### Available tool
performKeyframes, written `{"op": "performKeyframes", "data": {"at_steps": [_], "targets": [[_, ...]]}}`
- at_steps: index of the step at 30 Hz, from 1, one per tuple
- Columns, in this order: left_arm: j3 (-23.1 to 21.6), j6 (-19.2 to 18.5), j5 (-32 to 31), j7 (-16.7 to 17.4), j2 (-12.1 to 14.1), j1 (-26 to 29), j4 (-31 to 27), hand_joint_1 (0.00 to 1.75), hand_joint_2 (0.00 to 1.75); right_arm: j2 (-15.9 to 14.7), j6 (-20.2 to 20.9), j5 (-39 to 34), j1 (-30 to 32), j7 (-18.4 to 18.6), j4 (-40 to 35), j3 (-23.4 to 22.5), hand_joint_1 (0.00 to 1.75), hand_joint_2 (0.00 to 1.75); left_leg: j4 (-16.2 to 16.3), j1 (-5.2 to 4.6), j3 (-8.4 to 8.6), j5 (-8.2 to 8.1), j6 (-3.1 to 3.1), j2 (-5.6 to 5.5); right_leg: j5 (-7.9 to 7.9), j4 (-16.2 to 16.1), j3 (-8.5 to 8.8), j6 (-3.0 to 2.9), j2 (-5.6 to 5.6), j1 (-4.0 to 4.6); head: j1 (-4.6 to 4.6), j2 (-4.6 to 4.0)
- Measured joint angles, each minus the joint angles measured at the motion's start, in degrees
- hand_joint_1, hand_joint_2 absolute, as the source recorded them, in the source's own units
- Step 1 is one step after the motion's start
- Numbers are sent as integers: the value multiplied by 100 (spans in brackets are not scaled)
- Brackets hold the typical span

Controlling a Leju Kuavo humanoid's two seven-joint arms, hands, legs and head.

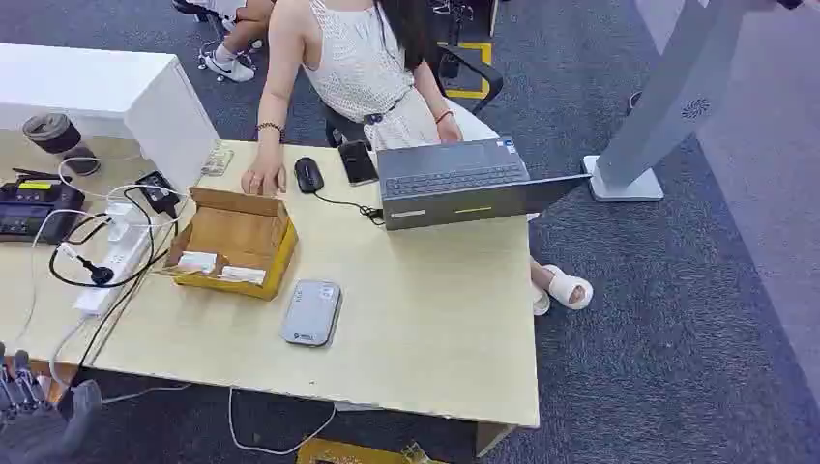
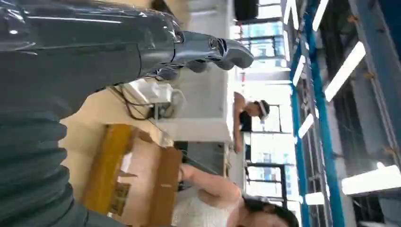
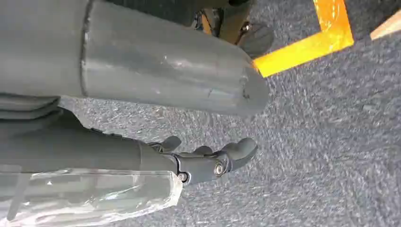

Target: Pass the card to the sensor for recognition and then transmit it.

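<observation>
A yellow cardboard box (image 1: 232,237) lies open on the wooden table (image 1: 435,319), with white cards (image 1: 198,261) along its near side. Just in front of it sits the grey flat sensor (image 1: 311,312). My left hand (image 1: 39,416) hovers at the table's near left corner with its fingers apart, holding nothing. The left wrist view shows the left hand's fingers (image 2: 213,49) stretched out above the table, with the box (image 2: 113,170) further off. My right hand (image 3: 208,163) hangs over the grey carpet with nothing in it, its fingers loosely extended.
A person (image 1: 363,68) sits at the far side with one hand on the table by a mouse (image 1: 308,174). An open laptop (image 1: 454,179) and a phone (image 1: 357,160) lie nearby. A power strip and cables (image 1: 111,261) crowd the table's left. A grey stand (image 1: 667,106) rises at the right.
</observation>
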Motion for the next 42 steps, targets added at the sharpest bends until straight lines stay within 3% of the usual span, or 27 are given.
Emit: {"op": "performKeyframes", "data": {"at_steps": [10,20,24,29,31,34,36,37,42], "targets": [[780,-50,1449,116,-271,103,1165,0,175,2,-186,-90,-12,90,0,-168,0,0,-1,-1,1,-1,0,0,-4,0,0,3,0,0,2,0],[944,-72,1457,229,-332,97,1431,0,175,2,-212,-52,-26,129,0,-205,0,0,-1,-1,3,-1,0,0,-4,0,1,3,0,0,2,0],[985,-151,1026,227,-334,29,1269,0,175,2,-188,140,-26,125,0,-203,0,0,0,1,5,0,-1,-1,-4,0,2,3,-1,0,7,0],[983,-48,913,330,-332,-80,961,0,175,2,-190,146,-28,125,4,-203,0,0,-1,0,6,0,-1,3,-3,0,2,3,2,1,9,0],[972,-50,738,207,-334,-92,880,0,175,2,-186,182,-29,125,9,-203,0,0,0,0,10,0,-1,2,-3,0,0,3,2,1,9,0],[854,167,-398,-50,-339,-238,438,0,175,2,-102,367,-32,129,24,-162,0,0,2,1,7,0,0,-8,-4,0,-3,3,-10,1,22,0],[668,522,-1240,-10,-223,-480,165,0,175,2,-54,479,-40,171,28,-105,0,0,1,-1,10,1,0,-10,-3,0,6,3,-12,0,20,0],[538,872,-1749,122,-121,-606,94,0,175,2,-22,546,-41,186,28,-74,0,0,2,-1,13,3,-1,-10,-2,0,-3,3,-12,1,22,0],[538,872,-1749,122,-121,-606,94,0,175,2,-22,546,-41,186,28,-74,0,0,2,-1,13,3,-1,-10,-2,0,-3,3,-12,1,22,0]]}}
